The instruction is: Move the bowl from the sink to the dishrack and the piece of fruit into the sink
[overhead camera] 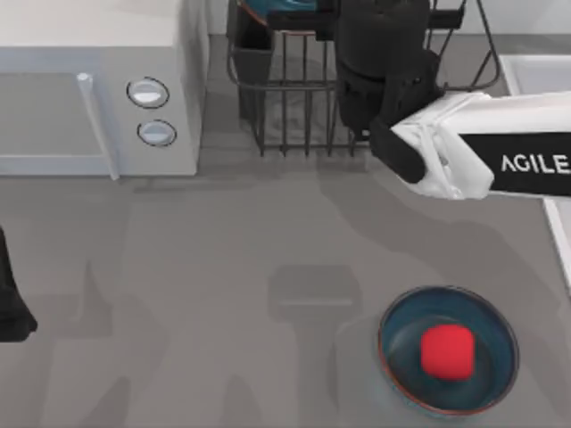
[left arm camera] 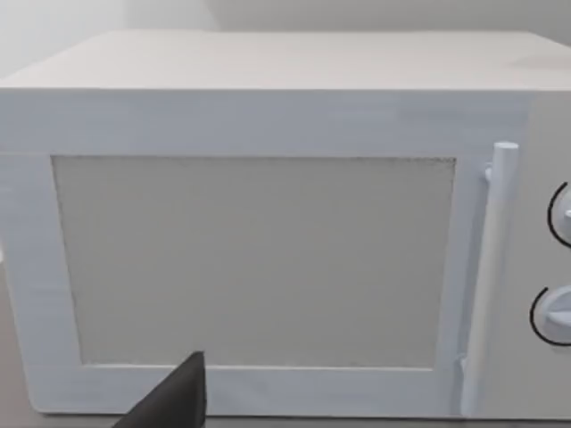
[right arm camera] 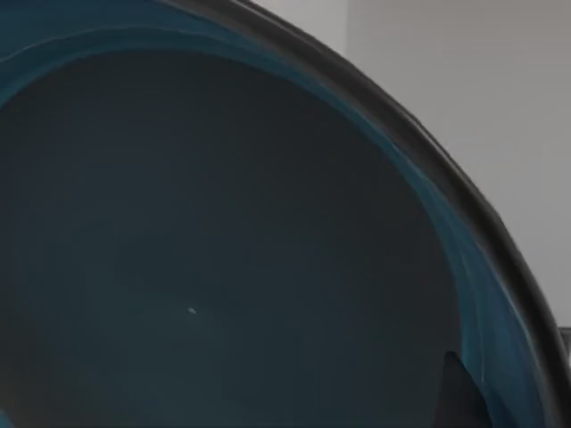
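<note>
The teal-blue bowl (overhead camera: 277, 9) shows at the top view's far edge, over the back of the dark wire dishrack (overhead camera: 294, 98). My right arm (overhead camera: 500, 160) reaches in from the right, and its dark wrist (overhead camera: 384, 62) hangs above the rack, hiding the gripper. The right wrist view looks straight into the bowl's inside (right arm camera: 223, 250); one dark fingertip (right arm camera: 459, 392) lies against its rim, so the gripper is shut on the bowl. The red piece of fruit (overhead camera: 446, 349) rests in a shallow blue dish (overhead camera: 401, 366) at the front right. The sink's pale edge (overhead camera: 535, 71) shows at the right.
A white microwave (overhead camera: 89, 89) (left arm camera: 268, 259) with a bar handle and two knobs stands at the back left, beside the rack. My left arm (overhead camera: 11, 312) is parked at the table's left edge, facing the microwave door. Grey tabletop lies between it and the dish.
</note>
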Controlling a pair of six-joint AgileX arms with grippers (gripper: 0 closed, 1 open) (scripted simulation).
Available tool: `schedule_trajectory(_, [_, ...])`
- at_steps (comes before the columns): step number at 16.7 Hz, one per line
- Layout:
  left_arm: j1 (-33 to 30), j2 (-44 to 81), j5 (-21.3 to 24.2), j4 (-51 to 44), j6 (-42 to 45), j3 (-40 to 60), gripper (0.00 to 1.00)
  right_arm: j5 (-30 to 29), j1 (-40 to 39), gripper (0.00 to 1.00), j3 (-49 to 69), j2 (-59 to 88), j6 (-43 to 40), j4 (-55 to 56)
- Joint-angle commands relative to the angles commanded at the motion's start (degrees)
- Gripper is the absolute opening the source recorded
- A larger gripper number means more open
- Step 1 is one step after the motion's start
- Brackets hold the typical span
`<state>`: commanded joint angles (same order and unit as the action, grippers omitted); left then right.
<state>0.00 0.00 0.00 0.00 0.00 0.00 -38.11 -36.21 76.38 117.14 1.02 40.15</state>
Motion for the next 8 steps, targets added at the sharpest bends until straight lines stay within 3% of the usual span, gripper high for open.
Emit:
schedule_trajectory(3, [0.0, 0.0, 0.0, 0.0, 0.0, 0.0, 1.00, 0.0, 0.0, 0.00, 0.0, 0.0, 0.0, 0.0])
schedule_trajectory(8, [0.0, 0.0, 0.0, 0.0, 0.0, 0.0, 1.00, 0.0, 0.0, 0.38, 0.0, 0.0, 0.0, 0.0])
